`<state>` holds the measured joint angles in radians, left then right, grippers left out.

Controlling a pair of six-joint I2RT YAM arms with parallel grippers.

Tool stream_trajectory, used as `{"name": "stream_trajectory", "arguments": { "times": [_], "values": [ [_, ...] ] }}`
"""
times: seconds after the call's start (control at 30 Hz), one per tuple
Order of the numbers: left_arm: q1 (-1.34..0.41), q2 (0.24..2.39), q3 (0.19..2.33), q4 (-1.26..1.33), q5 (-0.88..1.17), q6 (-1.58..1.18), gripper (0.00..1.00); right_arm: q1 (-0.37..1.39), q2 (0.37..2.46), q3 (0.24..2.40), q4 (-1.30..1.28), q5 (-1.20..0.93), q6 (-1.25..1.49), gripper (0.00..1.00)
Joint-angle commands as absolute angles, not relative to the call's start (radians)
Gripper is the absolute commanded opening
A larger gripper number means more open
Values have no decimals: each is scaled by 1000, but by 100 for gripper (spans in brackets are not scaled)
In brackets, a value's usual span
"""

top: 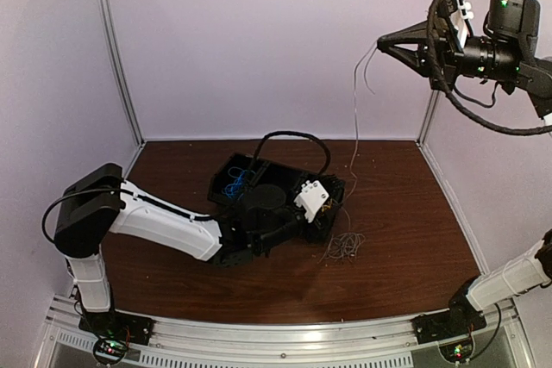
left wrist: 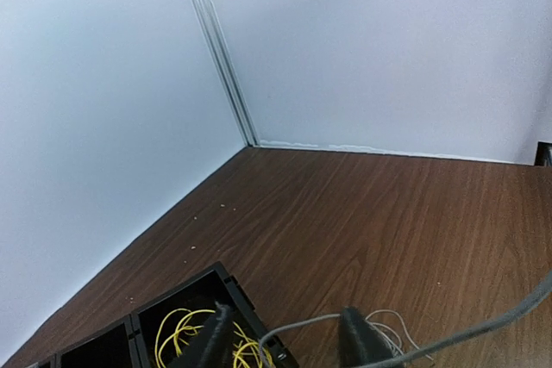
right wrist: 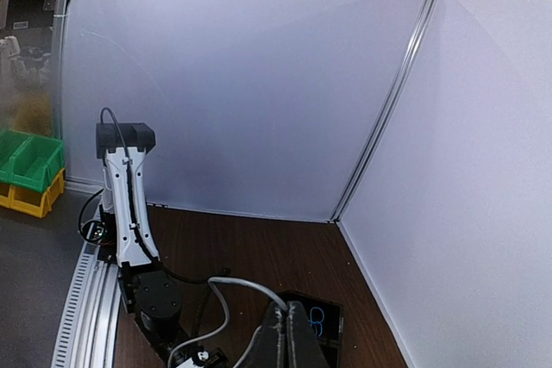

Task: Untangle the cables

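My right gripper [top: 381, 43] is raised high at the right, shut on a thin grey cable [top: 355, 118] that hangs down to the table. In the right wrist view its fingers [right wrist: 287, 309] are pressed together with the grey cable [right wrist: 246, 285] looping out of them. A grey cable bundle [top: 343, 246] lies on the table beside the black tray [top: 221, 180]. My left gripper [top: 332, 208] is low at the tray's right end, open [left wrist: 285, 312], with a grey strand [left wrist: 302, 325] running across between its fingers. Yellow cables [left wrist: 181, 327] lie in one compartment, blue cables [top: 231, 184] in another.
The tray has several compartments and sits mid-table under the left arm. A thick black arm cable [top: 297, 137] arcs over it. White walls close the back and both sides; the left arm's body [right wrist: 125, 204] stands at the near edge.
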<state>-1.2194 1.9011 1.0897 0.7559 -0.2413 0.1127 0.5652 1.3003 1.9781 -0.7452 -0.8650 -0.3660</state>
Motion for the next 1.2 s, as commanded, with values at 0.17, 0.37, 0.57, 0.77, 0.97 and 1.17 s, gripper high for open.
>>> {"name": "stream_trajectory", "arguments": {
  "times": [0.17, 0.37, 0.57, 0.77, 0.97, 1.17],
  "values": [
    [-1195, 1856, 1137, 729, -252, 186, 0, 546, 1266, 1919, -762, -736, -417, 1],
    [-1192, 1578, 1103, 505, -339, 196, 0, 529, 1194, 1616, -764, -666, -493, 13],
    [-1181, 1403, 1158, 293, -339, 108, 0, 496, 1176, 1249, -611, -787, -483, 37],
    [-1181, 1319, 1156, 236, -346, 36, 0, 524, 1236, 1079, -520, -867, -553, 51],
    [-1181, 1278, 1178, 184, -311, 3, 0, 587, 1330, 1079, -412, -884, -485, 52],
    [-1181, 1257, 1211, 160, -296, -33, 0, 636, 1414, 1077, -237, -951, -388, 54]
  ]
}}
